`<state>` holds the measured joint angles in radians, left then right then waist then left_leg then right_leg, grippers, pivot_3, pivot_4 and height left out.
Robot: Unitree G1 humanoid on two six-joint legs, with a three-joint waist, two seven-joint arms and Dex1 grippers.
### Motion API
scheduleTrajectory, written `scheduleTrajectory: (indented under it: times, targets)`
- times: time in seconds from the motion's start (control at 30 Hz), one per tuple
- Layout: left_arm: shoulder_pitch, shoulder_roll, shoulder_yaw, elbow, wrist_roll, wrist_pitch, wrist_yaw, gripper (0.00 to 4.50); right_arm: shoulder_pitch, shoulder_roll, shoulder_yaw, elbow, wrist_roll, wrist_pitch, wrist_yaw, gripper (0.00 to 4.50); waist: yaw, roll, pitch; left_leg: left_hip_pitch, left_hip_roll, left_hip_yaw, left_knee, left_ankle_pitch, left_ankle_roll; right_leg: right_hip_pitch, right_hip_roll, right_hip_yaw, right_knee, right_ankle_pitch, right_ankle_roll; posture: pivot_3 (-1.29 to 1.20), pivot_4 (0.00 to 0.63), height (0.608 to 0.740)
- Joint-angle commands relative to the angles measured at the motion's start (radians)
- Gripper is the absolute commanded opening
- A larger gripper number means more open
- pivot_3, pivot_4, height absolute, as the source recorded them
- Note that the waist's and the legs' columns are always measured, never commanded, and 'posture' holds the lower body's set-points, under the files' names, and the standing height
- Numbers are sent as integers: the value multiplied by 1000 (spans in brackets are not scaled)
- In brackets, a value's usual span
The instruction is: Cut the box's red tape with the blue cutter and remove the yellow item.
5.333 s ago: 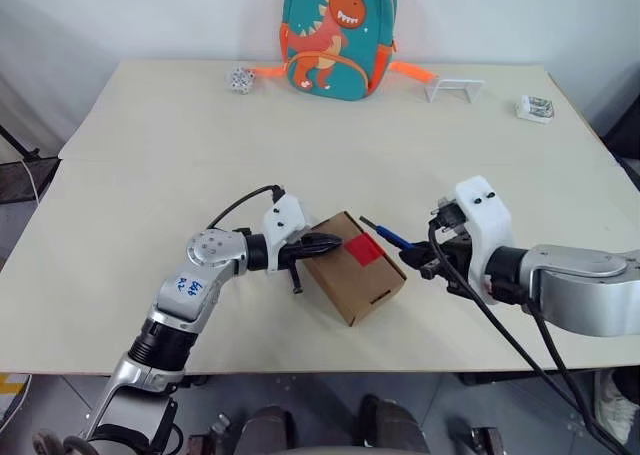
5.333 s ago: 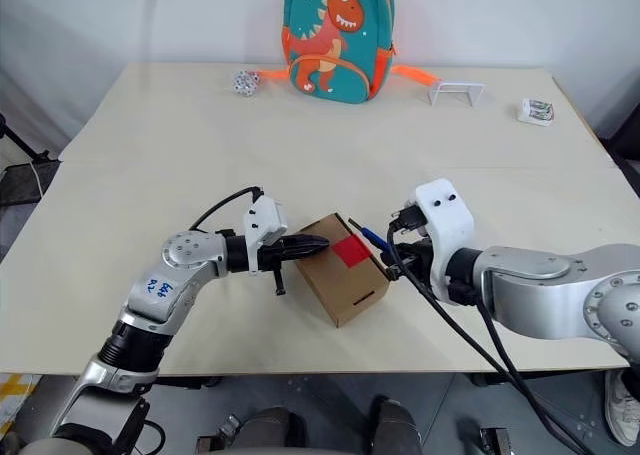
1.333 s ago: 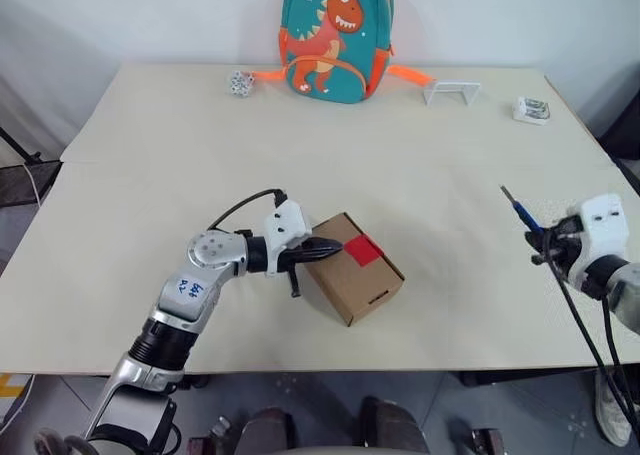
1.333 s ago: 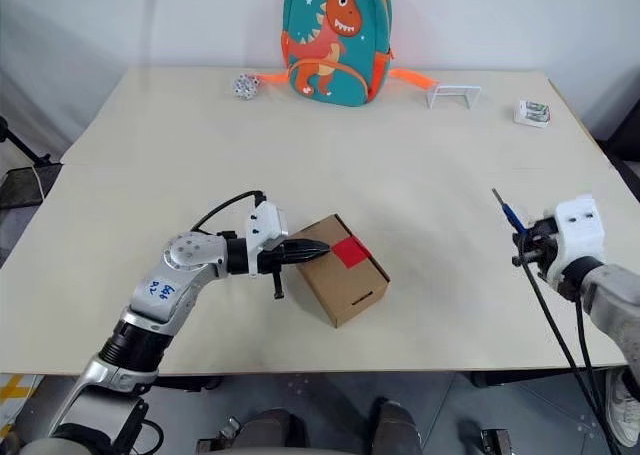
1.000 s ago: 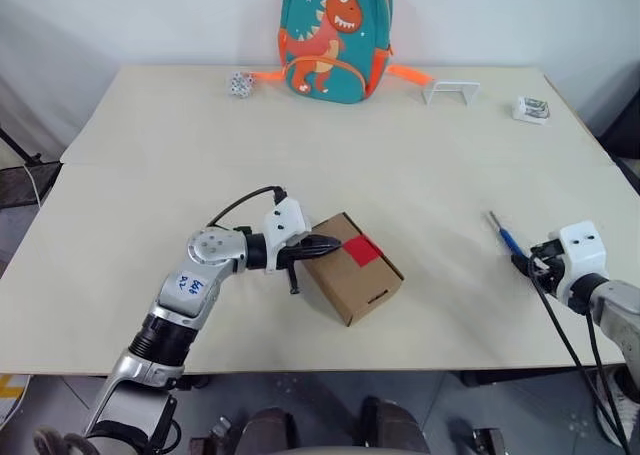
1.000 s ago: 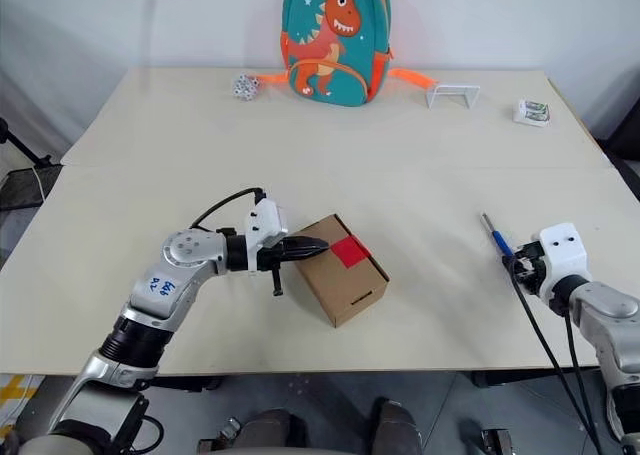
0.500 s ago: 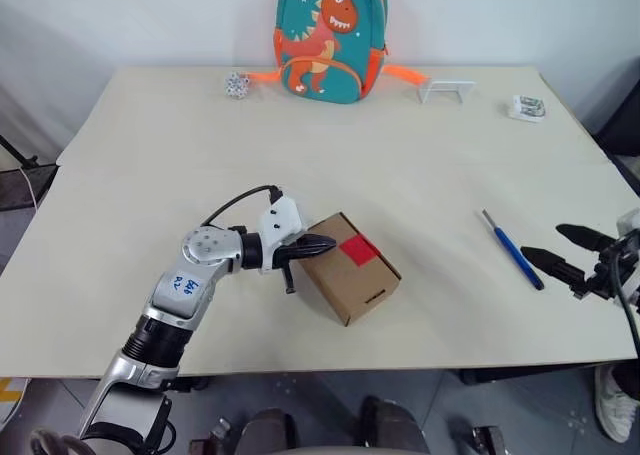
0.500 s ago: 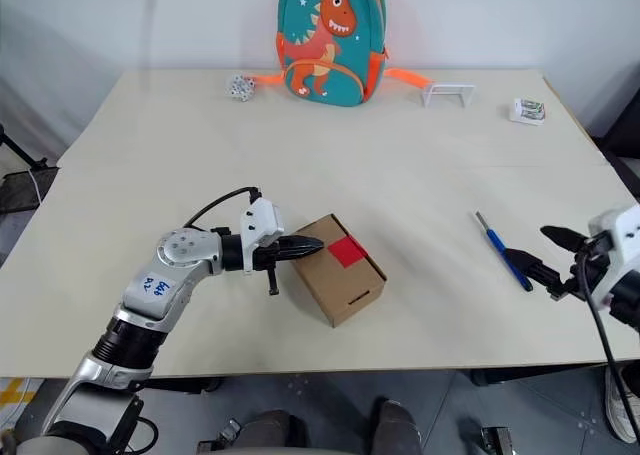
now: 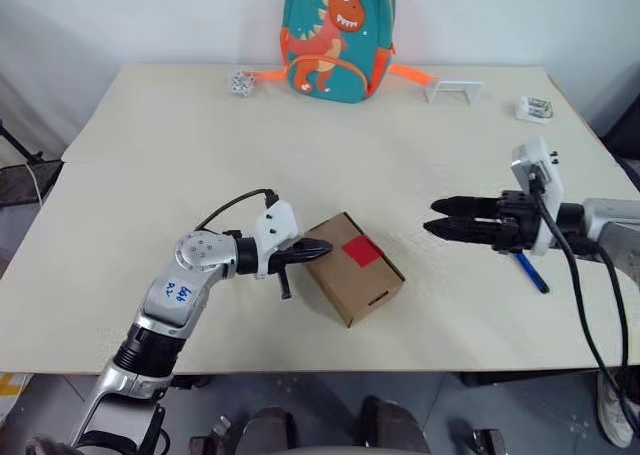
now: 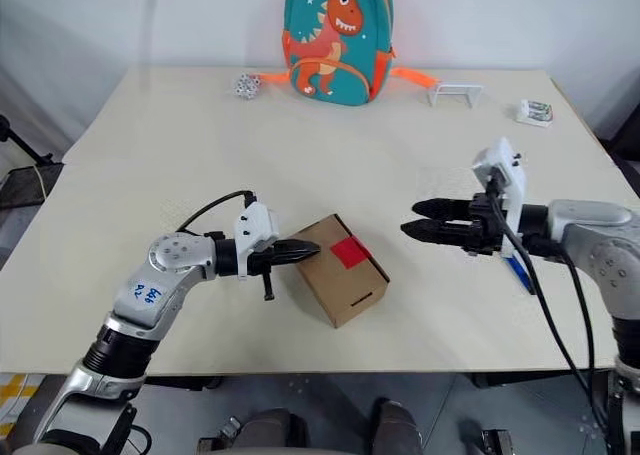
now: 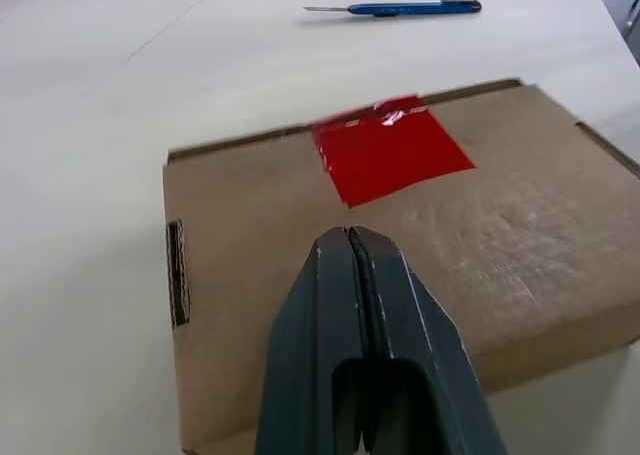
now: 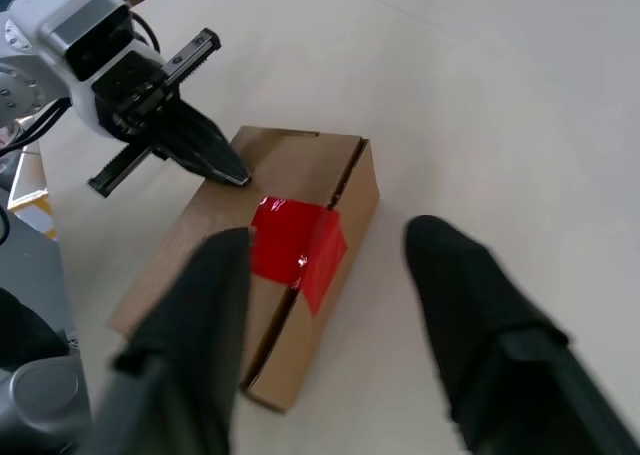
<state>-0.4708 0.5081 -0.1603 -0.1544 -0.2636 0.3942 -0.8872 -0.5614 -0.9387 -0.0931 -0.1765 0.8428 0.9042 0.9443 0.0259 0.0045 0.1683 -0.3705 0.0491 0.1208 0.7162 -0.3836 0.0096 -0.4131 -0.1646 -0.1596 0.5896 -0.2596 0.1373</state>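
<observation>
The brown box (image 9: pixel 352 275) lies near the table's front edge, with the red tape (image 9: pixel 362 250) stuck across its top seam. My left gripper (image 9: pixel 322 247) is shut, its tip resting on the box's top face, close to the tape (image 11: pixel 392 155). My right gripper (image 9: pixel 431 218) hovers to the right of the box, open and empty, pointing at it. The blue cutter (image 9: pixel 530 273) lies on the table behind my right arm, partly covered by it, and also shows beyond the box in the left wrist view. The yellow item is hidden.
At the far edge of the table (image 9: pixel 150 155) stands a teal dinosaur backpack (image 9: pixel 338 35). A small white patterned object (image 9: pixel 239 81) lies to its left, a white wire stand (image 9: pixel 455 88) and a small packet (image 9: pixel 535 108) to its right.
My right gripper let go of the blue cutter, leaving it on the table at the right, then swung left and up toward the box with its fingers apart. The left gripper stayed at the box.
</observation>
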Motion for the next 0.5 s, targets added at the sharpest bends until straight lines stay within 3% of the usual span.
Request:
scheduleTrajectory:
  times: [0.03, 0.13, 0.17, 0.3, 0.5]
  targets:
    - [66, 87, 118, -87, -101, 48, -61, 0, 39, 30, 64, 38, -197, -202, -14, 1208, -4, 0, 0, 0, 0, 1, 0, 0, 0, 0, 0, 0, 0, 0, 0, 0, 150, 740]
    - [122, 162, 166, -108, -117, 69, -76, 0, 58, 83, 116, 151, -346, -367, -36, 167, -9, 0, 1, 0, 0, 2, -1, 0, -1, -1, 0, 0, 0, 0, 0, 0, 150, 740]
    - [135, 179, 173, -113, -118, 70, -79, 0, 57, 113, 138, 209, -399, -436, -44, 40, -9, 0, 1, 0, 0, 3, -1, 0, -1, -1, 0, 0, 0, 0, 0, 0, 150, 740]
    - [145, 196, 169, -121, -112, 88, -73, 0, 43, 216, 194, 336, -503, -579, -32, 40, -8, 1, 1, 1, 0, 3, 0, 0, -1, -1, 0, 1, 0, 0, 0, 0, 150, 740]
    - [150, 149, 77, -131, -76, 167, -11, 0, 69, 281, 233, 263, -503, -537, 34, 40, -14, 2, 2, 1, 0, 2, -2, 0, -1, -1, 0, 0, 0, 0, 1, 0, 150, 740]
